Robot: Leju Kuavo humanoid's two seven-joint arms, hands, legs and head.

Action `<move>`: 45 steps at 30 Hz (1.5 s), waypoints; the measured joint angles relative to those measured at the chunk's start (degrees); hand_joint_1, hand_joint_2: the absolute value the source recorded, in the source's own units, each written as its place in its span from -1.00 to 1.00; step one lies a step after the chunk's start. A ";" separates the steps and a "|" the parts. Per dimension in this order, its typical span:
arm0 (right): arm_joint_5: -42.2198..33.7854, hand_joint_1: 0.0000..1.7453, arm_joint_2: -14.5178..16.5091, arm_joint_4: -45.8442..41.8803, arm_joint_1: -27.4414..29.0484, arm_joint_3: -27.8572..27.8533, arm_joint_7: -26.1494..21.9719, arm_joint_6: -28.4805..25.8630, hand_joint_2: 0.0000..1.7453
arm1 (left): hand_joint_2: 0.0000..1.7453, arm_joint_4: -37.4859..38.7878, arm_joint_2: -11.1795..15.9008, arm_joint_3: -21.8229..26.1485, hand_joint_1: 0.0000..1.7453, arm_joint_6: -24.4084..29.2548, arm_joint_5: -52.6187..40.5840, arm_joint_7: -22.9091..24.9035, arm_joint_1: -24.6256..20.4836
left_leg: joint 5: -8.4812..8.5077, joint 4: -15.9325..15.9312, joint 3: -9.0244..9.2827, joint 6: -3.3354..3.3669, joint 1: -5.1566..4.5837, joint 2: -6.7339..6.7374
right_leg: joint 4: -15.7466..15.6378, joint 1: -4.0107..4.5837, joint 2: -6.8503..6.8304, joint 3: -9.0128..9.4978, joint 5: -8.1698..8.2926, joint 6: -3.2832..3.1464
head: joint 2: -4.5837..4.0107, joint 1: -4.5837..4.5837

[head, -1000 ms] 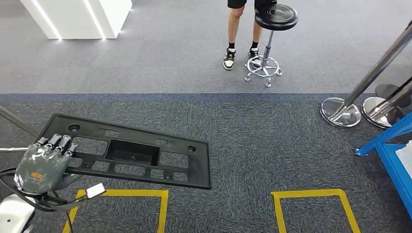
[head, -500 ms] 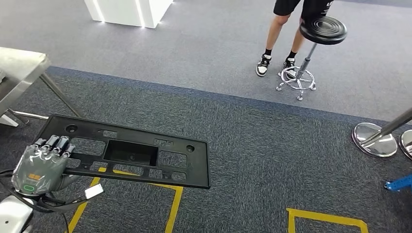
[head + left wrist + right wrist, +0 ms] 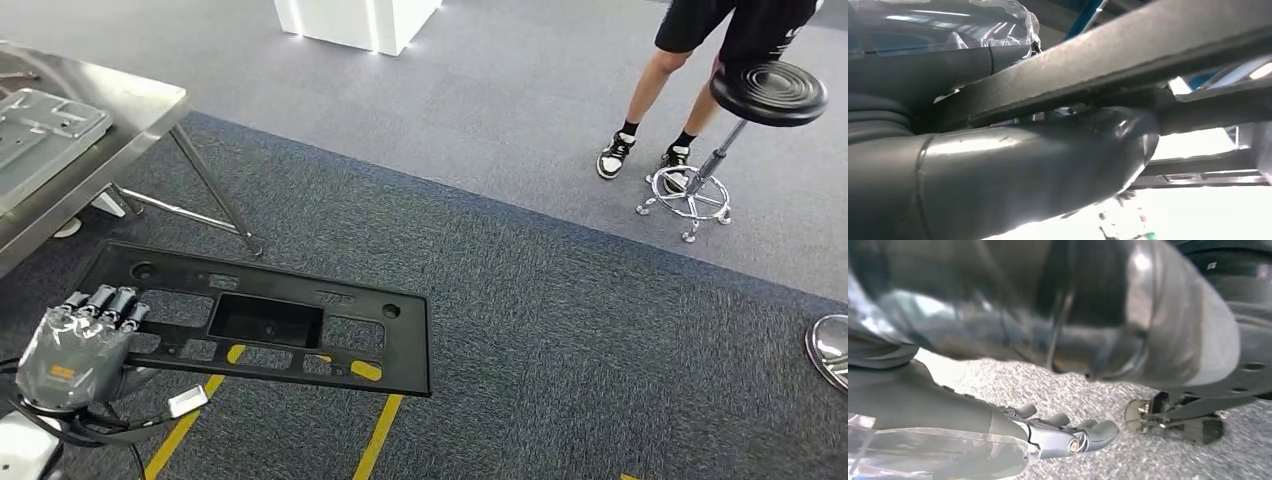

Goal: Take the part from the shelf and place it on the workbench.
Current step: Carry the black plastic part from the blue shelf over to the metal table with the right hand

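The part (image 3: 270, 322) is a long flat black plastic panel with several cut-outs, held level above the carpet in the head view. My left hand (image 3: 75, 352) grips its left end, fingers over the top edge. In the left wrist view the thick grey thumb (image 3: 1023, 170) presses up under a bar of the part (image 3: 1128, 55). The steel workbench (image 3: 120, 95) stands at the upper left, apart from the part. My right hand (image 3: 1063, 434) hangs over the carpet with loosely spread fingers and nothing in it.
A grey metal plate (image 3: 40, 125) lies on the workbench. A person's legs (image 3: 640, 100) and a black stool (image 3: 765, 95) are at the upper right. A white pillar base (image 3: 360, 15) stands far back. Yellow tape (image 3: 385, 430) marks the floor; a stanchion base (image 3: 830, 350) sits at the right edge.
The whole view has swung left: the workbench has come in at the upper left, while person, stool and stanchions slid right. My left hand keeps its hold on the part.
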 joint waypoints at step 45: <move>0.01 -1.00 -3.01 6.22 -3.45 -3.07 3.58 -5.84 -1.00 | -1.00 -0.32 -11.10 -6.79 1.00 -8.20 -0.19 2.89 -12.59 | 3.56 -7.21 4.24 2.03 -0.24 3.91 | 3.19 0.13 -5.32 -0.20 -3.20 2.94 | -0.01 0.01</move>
